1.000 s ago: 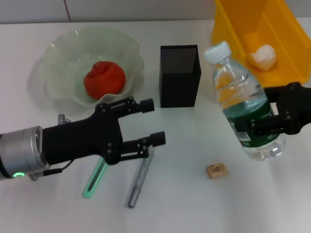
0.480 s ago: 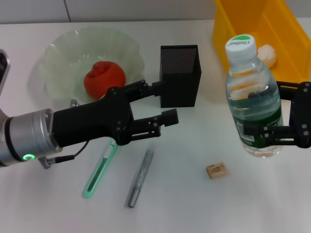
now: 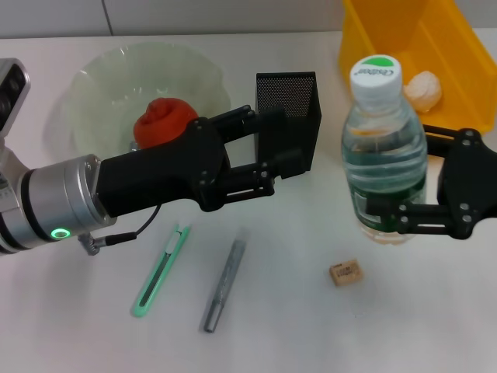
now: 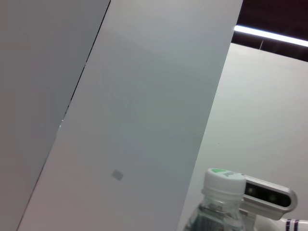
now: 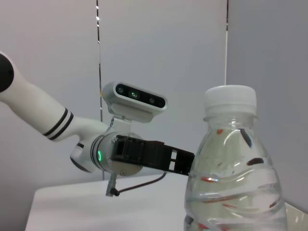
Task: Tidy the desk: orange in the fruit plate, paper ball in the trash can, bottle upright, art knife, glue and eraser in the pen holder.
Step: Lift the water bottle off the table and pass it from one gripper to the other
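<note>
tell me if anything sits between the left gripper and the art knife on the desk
Nothing visible does. The left gripper hangs open in front of the pen holder, and the art knife lies uncovered on the desk nearer the robot, with the glue beside it, apart.

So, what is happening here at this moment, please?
The robot is tidying the desk. Its right gripper is shut on the bottle and holds it upright beside the trash can, where the paper ball already lies. The left gripper, open, reaches across in front of the pen holder. The orange sits in the fruit plate. The art knife, the glue and the eraser are not yet put away.
</note>
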Available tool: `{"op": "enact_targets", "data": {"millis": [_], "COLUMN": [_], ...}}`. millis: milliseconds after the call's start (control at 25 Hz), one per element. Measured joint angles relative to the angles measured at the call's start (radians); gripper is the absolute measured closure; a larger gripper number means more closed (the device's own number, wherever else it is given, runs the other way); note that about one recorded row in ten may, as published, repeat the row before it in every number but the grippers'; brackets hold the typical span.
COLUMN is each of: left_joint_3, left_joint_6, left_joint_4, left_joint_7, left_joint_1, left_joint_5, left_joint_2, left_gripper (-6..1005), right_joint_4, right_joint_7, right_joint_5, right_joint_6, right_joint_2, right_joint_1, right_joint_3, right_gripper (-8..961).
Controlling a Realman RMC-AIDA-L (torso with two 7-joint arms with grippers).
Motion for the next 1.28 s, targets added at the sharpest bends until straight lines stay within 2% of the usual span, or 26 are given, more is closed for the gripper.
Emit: {"op": "enact_targets", "data": {"millis": [320,600,1040,1280], "left_joint_3": [0.0,0.0,0.0,0.0], "left_joint_6": [0.0,0.0,-0.005,-0.006], "left_joint_4": [-0.022,-0.022,-0.034,-0.033], "left_joint_7": [0.005,0.011,0.012,0.013], "left_joint_1": [-0.015,-0.009,-0.011,-0.005], "left_joint_5": [-0.004,-0.004,-0.004,-0.004], "left_joint_2": [0.0,0.0,0.0,0.0], "left_gripper": [220,219,219,219], "right_joint_4": [0.127,0.197,0.228,0.229], "right_joint_7": [-0.002,-0.002,-0.003,0.004], "right_joint_5": [-0.05,-0.093,-0.086,-0.068], "right_joint_6": [0.027,0.04,0.125,0.124], "right_joint_2": [-0.001,-0.001,0.003,0.004], "right_joint_1": [0.101,0.156,0.189,0.193], "right_joint_3": [0.0,-0.004,-0.139,-0.146], "right_gripper": [189,189,189,189]}}
